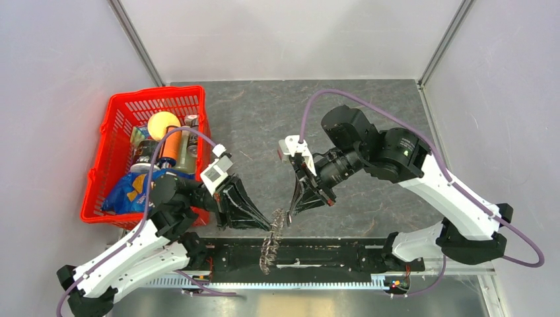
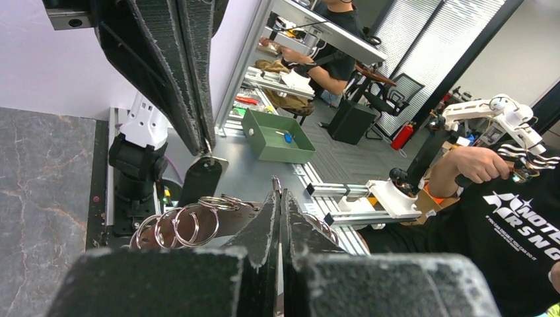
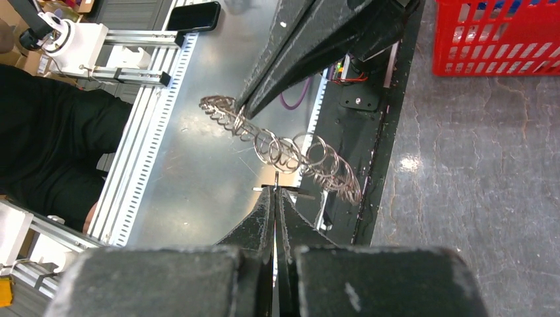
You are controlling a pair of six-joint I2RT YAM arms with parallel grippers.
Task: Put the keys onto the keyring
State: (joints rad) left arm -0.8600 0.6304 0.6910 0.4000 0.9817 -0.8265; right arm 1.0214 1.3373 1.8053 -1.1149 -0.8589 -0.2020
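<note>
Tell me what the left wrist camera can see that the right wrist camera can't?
Only the left wrist view shows the black head of the key, pinched by the right gripper, and a green box. Only the right wrist view shows the red basket and a black phone. Both show the keyring, gripped by the left gripper, its jaws shut.

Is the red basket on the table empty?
No, the red basket holds several things, among them a yellowish ball.

Black-headed key (image 2: pixel 199 183), silver keyring (image 3: pixel 290 152), red basket (image 1: pixel 113 125), grey marbled table (image 1: pixel 264 119).
</note>
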